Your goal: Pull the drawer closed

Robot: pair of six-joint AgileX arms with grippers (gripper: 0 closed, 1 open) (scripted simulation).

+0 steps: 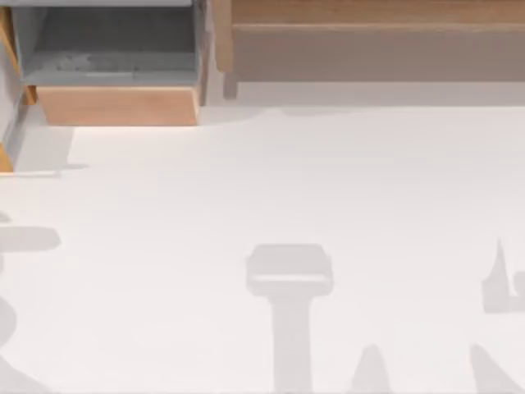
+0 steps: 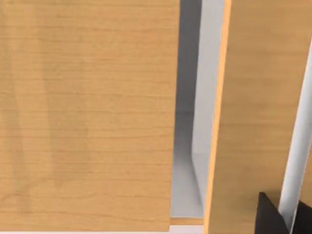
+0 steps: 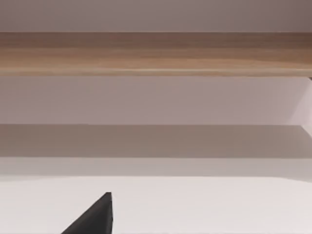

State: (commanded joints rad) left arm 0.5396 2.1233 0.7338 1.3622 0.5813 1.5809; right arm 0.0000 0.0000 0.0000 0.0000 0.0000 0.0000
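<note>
In the top view the drawer [image 1: 117, 105] is only a sliver at the left edge of the frame; in the upper left sits another piece, a grey compartment: its plain light-wood front panel faces down the frame toward the bare white table [image 1: 271, 180], and behind that panel the grey inner floor and walls lie exposed. To its right, running along the upper edge of the frame to the right corner, is the long wooden shelf [image 1: 369, 37] with its beige recess, apart from the compartment with a narrow gap between them. Grey shadows of the arms fall across the lower half of the table (shadows only, soft-edged, one broad T-shape at lower centre). Over to the left wrist view: wood grain right up close, a wide light-wood panel of the cabinet body at the left of the frame, a grey slot at centre, and the drawer's wooden front board at the right. At the lower right corner two dark fingertips of the left gripper [image 2: 270, 217] poke in, one on each side of the drawer's grey handle, close to that board; whether that pincer is open or closed I cannot tell. In the right wrist view the shelf [image 3: 156, 53] stretches across the upper part of the frame, and one dark fingertip of the right gripper [image 3: 95, 217] shows at the lower left, above the white table; its state I cannot tell either.
</note>
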